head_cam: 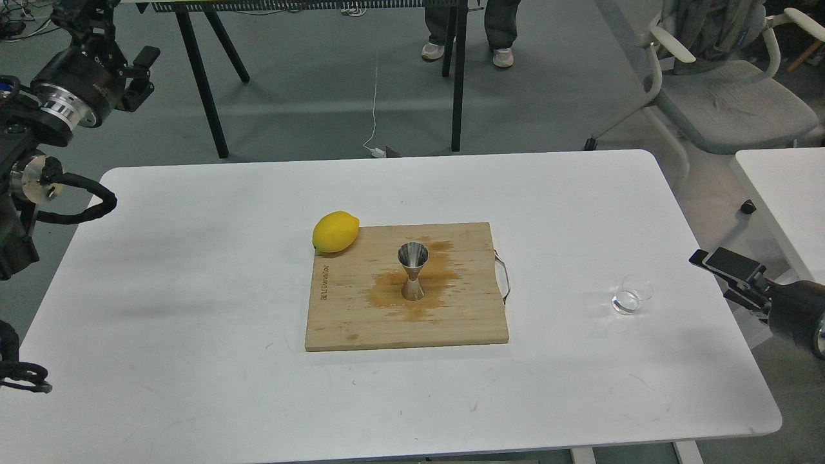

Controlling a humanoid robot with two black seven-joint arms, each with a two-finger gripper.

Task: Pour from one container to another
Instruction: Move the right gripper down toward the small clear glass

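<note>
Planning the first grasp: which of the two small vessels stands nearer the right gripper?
The clear glass tumbler, alone on the white table beside the right gripper; the steel jigger stands mid-board.

The left arm is reaching in from the left edge, its thick black joints and silver wrist ring raised high, and the left claw (pixel 143 72) is pointing up and to the right, its fingers sitting apart and gripping nothing. The right arm is coming in low at the right edge, the right claw (pixel 725 269) pointing left with fingers parted, also gripping nothing.
</note>
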